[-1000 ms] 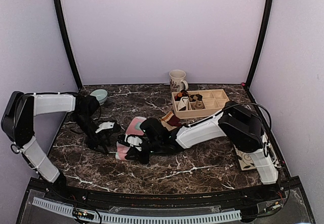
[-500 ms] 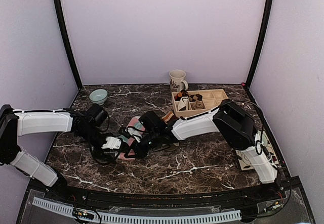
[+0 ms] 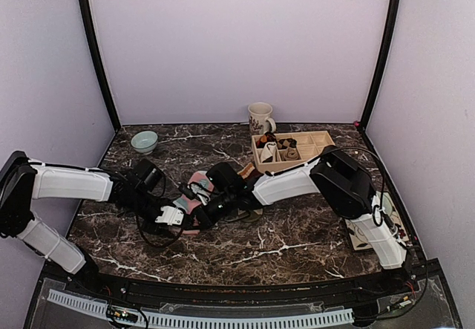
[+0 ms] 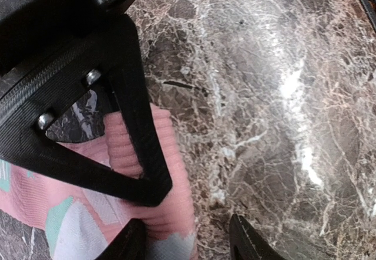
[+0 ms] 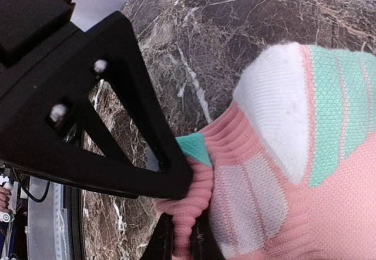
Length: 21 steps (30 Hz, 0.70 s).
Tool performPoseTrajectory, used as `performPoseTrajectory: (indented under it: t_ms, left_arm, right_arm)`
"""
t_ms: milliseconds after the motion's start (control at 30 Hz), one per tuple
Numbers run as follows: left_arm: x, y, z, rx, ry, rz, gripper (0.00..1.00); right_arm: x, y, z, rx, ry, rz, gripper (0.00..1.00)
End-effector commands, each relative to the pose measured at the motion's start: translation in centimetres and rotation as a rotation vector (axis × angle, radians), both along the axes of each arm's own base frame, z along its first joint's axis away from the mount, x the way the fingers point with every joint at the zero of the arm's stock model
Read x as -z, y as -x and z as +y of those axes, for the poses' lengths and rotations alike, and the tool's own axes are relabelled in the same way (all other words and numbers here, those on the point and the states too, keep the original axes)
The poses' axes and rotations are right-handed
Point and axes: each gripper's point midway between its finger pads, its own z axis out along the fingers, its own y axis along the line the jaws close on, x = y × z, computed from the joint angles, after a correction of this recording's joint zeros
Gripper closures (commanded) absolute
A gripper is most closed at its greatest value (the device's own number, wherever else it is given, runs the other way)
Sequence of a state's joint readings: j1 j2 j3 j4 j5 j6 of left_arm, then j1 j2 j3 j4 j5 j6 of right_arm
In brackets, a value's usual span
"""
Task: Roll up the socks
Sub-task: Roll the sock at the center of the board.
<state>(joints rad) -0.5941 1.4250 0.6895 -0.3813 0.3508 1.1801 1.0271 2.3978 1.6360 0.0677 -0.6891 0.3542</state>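
Right hand (image 5: 179, 213): clamped on a ribbed fold of the pink sock (image 5: 329, 183). Left hand (image 4: 144, 219): finger on the same sock's cuff; it does not grip yet. Tan sock (image 3: 248, 171): just beyond the right hand. Wooden tray (image 3: 312, 164), farther beyond on the surface (image 4: 282, 95): small rolled bundles (image 3: 276, 148) in its compartments.

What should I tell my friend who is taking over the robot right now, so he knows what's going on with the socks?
The left gripper is closing on the ribbed cuff of the pink sock.
The right gripper is shut on a pinched fold of the same sock.
The pink sock lies on the table between both grippers, bunched at one end but not rolled.
The tan sock lies by the wooden tray, partly under the right arm, with no gripper on it.
Done: the right grip is on the pink sock.
Left: roll it, then roll the tan sock.
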Motion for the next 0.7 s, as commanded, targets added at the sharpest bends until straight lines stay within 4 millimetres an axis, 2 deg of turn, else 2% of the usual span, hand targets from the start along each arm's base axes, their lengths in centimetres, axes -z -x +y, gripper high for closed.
performPoseTrajectory:
  t_ms: [0, 67, 133, 267, 367, 533, 600, 667]
  left_arm:
    - [1.6, -1.0, 0.3, -0.042, -0.045, -0.012, 0.5]
    - [2.0, -1.0, 0.4, -0.037, -0.058, -0.007, 0.52]
    - [2.8, -0.9, 0.7, -0.036, -0.082, 0.005, 0.57]
    - [4.0, -0.5, 1.2, -0.043, -0.128, 0.058, 0.74]
    - [3.6, -0.3, 0.8, -0.067, -0.109, 0.148, 0.92]
    - [2.7, 0.7, 0.7, -0.083, -0.093, 0.316, 0.93]
    - [2.1, 1.2, 0.6, -0.095, -0.075, 0.404, 0.92]
    - [1.7, 1.8, 0.5, -0.096, -0.066, 0.482, 0.92]
  right_arm:
    - [5.7, 0.2, -2.2, 0.056, 0.164, 0.072, 1.0]
    - [5.4, 0.1, -2.1, 0.064, 0.152, 0.073, 0.99]
    - [4.8, -0.1, -2.0, 0.08, 0.131, 0.076, 0.92]
    - [2.1, -0.8, -1.5, 0.113, 0.036, 0.093, 0.82]
    - [-0.4, -2.5, -1.7, 0.176, -0.037, 0.054, 0.75]
    - [-3.9, -4.5, -4.3, 0.29, -0.147, -0.047, 0.65]
    - [-5.3, -4.7, -5.5, 0.314, -0.194, -0.117, 0.52]
    - [-5.6, -4.3, -6.9, 0.324, -0.201, -0.169, 0.49]
